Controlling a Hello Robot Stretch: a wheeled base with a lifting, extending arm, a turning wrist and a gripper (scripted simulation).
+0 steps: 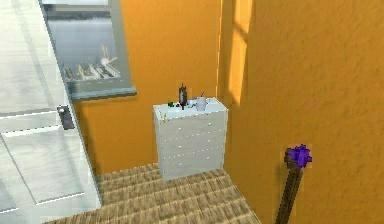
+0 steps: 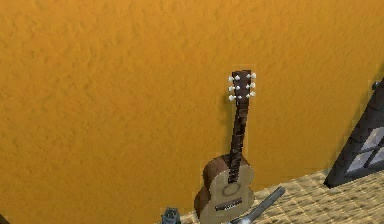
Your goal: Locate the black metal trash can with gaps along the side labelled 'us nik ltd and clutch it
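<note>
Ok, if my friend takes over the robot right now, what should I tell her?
Ahead: a white dresser with a dark bottle and a cup on top; a white door at the forward view's left.
Arm side: a guitar leans on an orange wall.
Done: nothing yet.
Left: find the black trash can, then grab it.
</note>
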